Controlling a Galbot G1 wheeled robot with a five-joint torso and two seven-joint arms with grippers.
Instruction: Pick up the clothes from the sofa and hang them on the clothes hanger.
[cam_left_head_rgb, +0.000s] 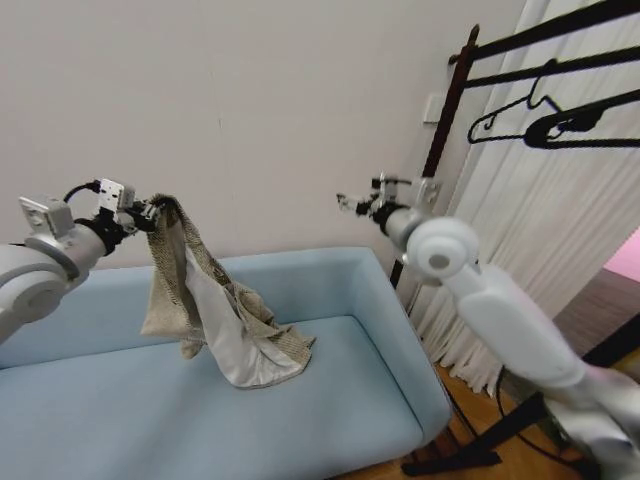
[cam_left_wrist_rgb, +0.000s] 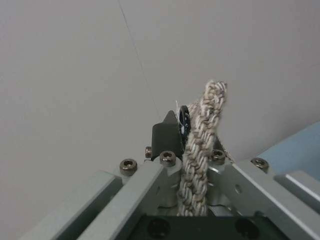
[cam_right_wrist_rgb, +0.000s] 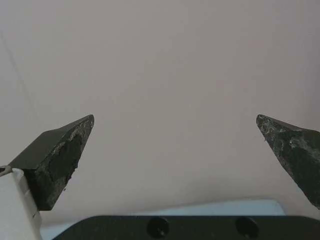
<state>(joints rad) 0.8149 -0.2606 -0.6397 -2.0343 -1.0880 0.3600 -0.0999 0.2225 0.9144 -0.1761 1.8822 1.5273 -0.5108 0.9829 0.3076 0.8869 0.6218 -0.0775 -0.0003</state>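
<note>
Head view, left pincer (cam_left_head_rgb: 150, 212): at 9 o'clock, raised in front of the wall (cam_left_head_rgb: 260, 100), above the sofa's backrest line.
- State: pressed together on the top edge of the knitted garment (cam_left_head_rgb: 215, 310).
- In the left wrist view the left pincer (cam_left_wrist_rgb: 187, 125) shows one dark finger (cam_left_wrist_rgb: 167, 137) tight against a braided beige knit edge (cam_left_wrist_rgb: 202, 140), which stands up through the jaws.

Knitted garment: beige knit outside, paler smooth inner face.
- It hangs from the left pincer toward 5 o'clock.
- Its upper part is clear of the backrest; its lower folds rest on the seat of the light blue sofa (cam_left_head_rgb: 330, 400).
- The heap lies at about the sofa's middle.

Right pincer (cam_left_head_rgb: 350, 203): just past centre toward 1 o'clock, held in the air over the sofa's right end, well apart from the garment.
- State: spread wide and holding nothing. The right wrist view shows the right pincer (cam_right_wrist_rgb: 174, 120) with both dark fingers (cam_right_wrist_rgb: 57, 155) far apart and bare wall between them.

Clothes rack (cam_left_head_rgb: 450, 110): dark post and bars at 2 o'clock, beside the sofa's right end.
- A black wire hanger (cam_left_head_rgb: 510, 115) hangs from a bar.
- A white curtain (cam_left_head_rgb: 540, 250) hangs behind the rack.
</note>
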